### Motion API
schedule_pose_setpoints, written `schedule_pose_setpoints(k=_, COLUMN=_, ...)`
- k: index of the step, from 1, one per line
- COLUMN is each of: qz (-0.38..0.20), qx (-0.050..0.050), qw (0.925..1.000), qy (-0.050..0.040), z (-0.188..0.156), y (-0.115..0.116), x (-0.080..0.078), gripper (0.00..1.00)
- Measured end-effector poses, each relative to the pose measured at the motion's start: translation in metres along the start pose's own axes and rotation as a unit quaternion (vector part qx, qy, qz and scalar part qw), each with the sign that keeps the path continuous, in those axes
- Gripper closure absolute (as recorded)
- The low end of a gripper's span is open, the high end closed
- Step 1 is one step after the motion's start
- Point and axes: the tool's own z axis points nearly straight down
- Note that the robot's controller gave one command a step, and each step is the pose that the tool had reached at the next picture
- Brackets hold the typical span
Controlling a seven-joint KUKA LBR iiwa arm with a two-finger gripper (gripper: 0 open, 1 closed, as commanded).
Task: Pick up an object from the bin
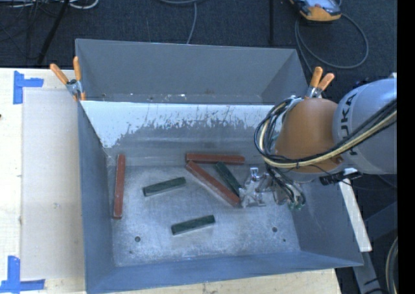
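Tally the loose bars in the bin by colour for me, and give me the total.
Red-brown bars: 3
Dark green bars: 3
Total: 6
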Motion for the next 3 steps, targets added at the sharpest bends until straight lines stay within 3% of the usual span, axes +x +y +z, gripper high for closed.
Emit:
schedule_pose_setpoints(k=1, qz=-0.001, qx=-0.001, qw=0.9998, qy=0.0194, z=0.004, y=0.000, x=0.010, gripper=0.00)
schedule_pose_setpoints(k=2, qz=-0.001, qx=-0.001, qw=0.9999, qy=0.0151, z=0.004, y=0.000, x=0.008, gripper=0.00)
schedule_pose_setpoints(k=3, qz=0.010, qx=-0.002, qw=0.9998, qy=0.0179, z=0.004, y=0.068, x=0.001, gripper=1.00)
